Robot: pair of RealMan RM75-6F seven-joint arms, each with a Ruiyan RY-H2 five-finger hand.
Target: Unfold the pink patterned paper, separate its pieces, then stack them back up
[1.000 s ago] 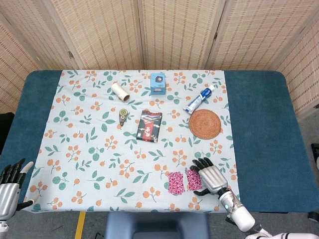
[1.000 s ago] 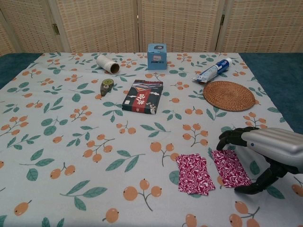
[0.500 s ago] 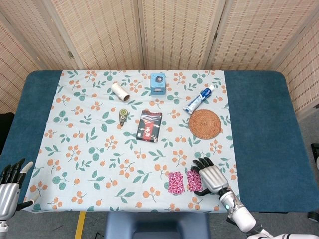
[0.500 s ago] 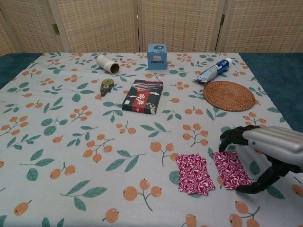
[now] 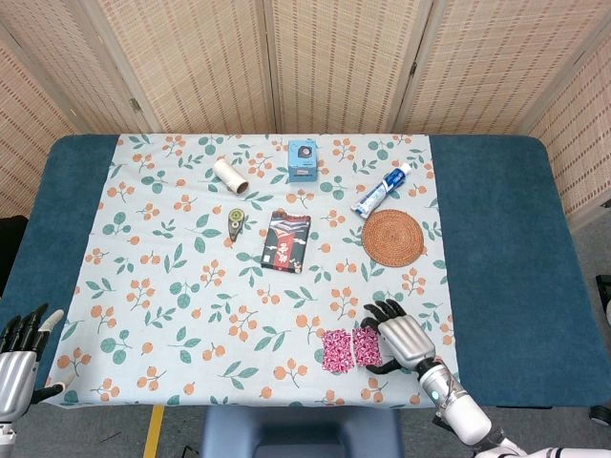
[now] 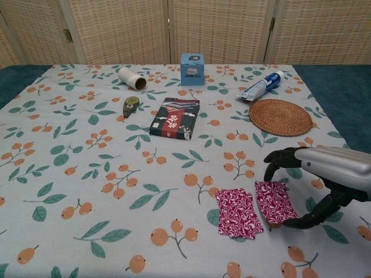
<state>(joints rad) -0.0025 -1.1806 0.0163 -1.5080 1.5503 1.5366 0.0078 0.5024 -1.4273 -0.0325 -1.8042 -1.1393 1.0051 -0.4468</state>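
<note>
Two pieces of pink patterned paper are near the table's front edge, right of centre. The left piece point(image 5: 336, 350) point(image 6: 239, 212) lies free on the floral cloth. My right hand point(image 5: 401, 339) point(image 6: 324, 171) arches over the right piece point(image 5: 366, 347) point(image 6: 274, 201), with fingertips at its far edge and the thumb at its near right corner, gripping it. That piece nearly touches the left one, and its near edge looks slightly raised. My left hand point(image 5: 19, 353) hangs off the table's front left corner, fingers apart and holding nothing.
A woven round coaster point(image 5: 392, 237) and a toothpaste tube point(image 5: 382, 189) lie behind the right hand. A dark patterned box point(image 5: 286, 240), a small green tool point(image 5: 235, 222), a paper roll point(image 5: 230, 176) and a blue box point(image 5: 303, 159) sit mid-table and further back.
My right hand has shifted left and drawn the right paper piece with it, closing the gap to the left piece. The left hand has not moved.
</note>
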